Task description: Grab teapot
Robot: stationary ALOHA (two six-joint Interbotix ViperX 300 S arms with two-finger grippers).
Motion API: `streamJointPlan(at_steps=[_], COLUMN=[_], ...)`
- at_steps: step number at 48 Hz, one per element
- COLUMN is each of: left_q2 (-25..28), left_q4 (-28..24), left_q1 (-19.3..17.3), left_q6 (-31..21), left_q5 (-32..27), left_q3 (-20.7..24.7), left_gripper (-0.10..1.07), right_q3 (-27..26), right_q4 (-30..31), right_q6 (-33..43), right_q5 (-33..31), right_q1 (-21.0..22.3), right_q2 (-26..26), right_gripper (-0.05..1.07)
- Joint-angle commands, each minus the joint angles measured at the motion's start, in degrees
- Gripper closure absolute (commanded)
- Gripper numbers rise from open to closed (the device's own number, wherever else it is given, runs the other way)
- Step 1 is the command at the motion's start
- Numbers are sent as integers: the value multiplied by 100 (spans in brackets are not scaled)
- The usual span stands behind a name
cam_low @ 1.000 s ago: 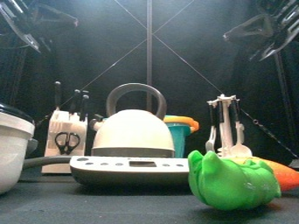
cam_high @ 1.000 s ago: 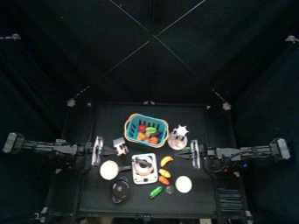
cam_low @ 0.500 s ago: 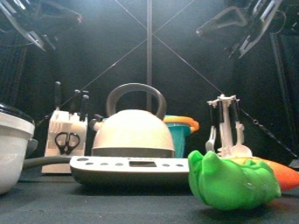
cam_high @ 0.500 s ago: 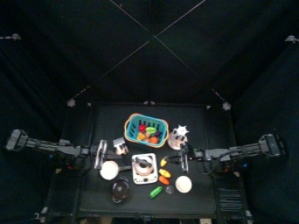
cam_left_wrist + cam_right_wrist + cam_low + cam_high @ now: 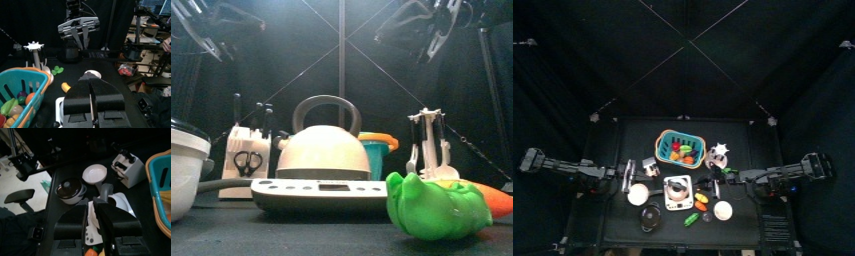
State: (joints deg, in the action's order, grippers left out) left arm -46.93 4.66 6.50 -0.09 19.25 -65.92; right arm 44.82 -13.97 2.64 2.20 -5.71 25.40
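Teapot [image 5: 321, 152] not yet held. Right gripper [image 5: 81, 42], jaws spread, is to be lowered squarely over the handle [image 5: 327, 99]. Left gripper [image 5: 92, 97] jaws pressed together.

Teapot [image 5: 322, 148]: cream body, dark grey arched handle. Scale [image 5: 318, 193] beneath: white with dark display strip. Basket [image 5: 676, 148]: teal. Green toy [image 5: 442, 207]: bright green beside an orange piece [image 5: 496, 197]. Knife block [image 5: 245, 148]: white, black handles. Bowl [image 5: 185, 165]: white. Table [image 5: 620, 135]: black.
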Motion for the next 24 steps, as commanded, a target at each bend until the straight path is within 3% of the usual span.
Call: streamJointPlan(at_steps=[1, 8, 19, 24], left_q2=[35, 35, 35, 35], left_q4=[141, 211, 9, -88], left_q1=[-9, -26, -272, -360], left_q6=[0, 26, 35, 35], left_q5=[-62, -255, -510, -712], left_q3=[70, 53, 167, 211], left_gripper=[97, 97, 96, 96], right_q3=[-290, -519, -984, -1116], right_q4=[-44, -35, 0, 0], right_q6=[0, 9, 35, 62], right_q5=[-343, -747, -1986, -2180], right_q1=[26, 149, 606, 694], right_q2=[26, 53, 62, 62], right_gripper=[44, 43, 43, 43])
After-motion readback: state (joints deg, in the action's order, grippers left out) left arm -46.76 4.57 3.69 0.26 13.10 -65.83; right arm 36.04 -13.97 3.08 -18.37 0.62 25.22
